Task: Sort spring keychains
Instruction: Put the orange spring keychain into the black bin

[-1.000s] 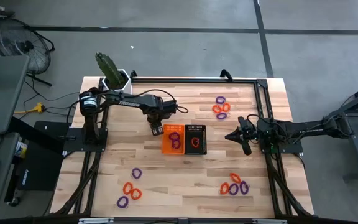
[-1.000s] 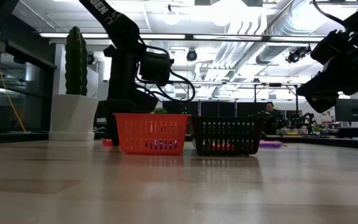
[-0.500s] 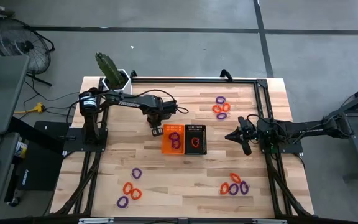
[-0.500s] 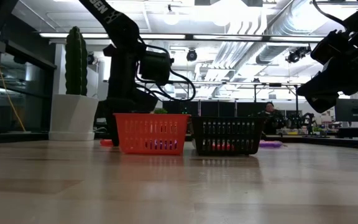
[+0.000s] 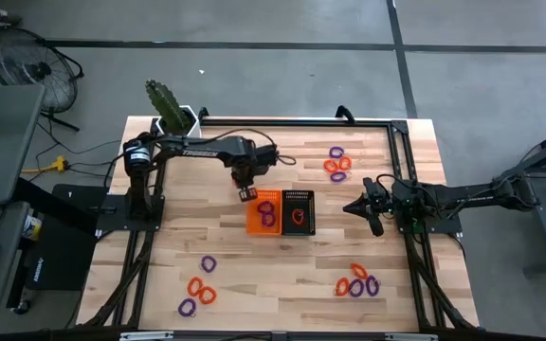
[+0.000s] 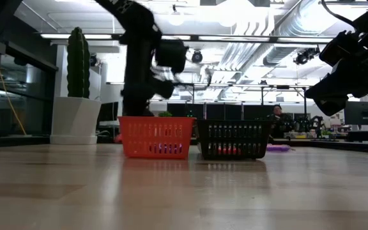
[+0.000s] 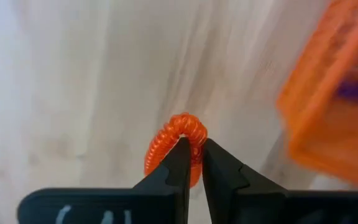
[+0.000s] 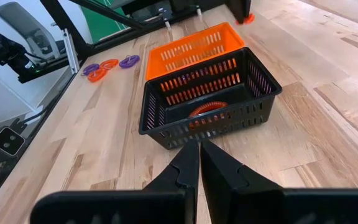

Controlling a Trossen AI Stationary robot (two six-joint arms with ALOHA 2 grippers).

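My left gripper [image 5: 247, 194], w/ an orange keychain [image 7: 178, 140] pinched, has swung over twd the orange bin [image 5: 263, 211], now just beside its rim.

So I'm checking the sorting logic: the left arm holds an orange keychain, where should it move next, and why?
Probably across to above the black bin. The left gripper is shut on an orange keychain beside the orange bin, which holds purple ones; the black bin holds an orange one.

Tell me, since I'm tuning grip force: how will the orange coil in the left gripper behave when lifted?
The orange coil, pinched in the left gripper, is probably springy, so it may flex or dangle. It looks light for its size. Its ridged turns likely resist slipping.
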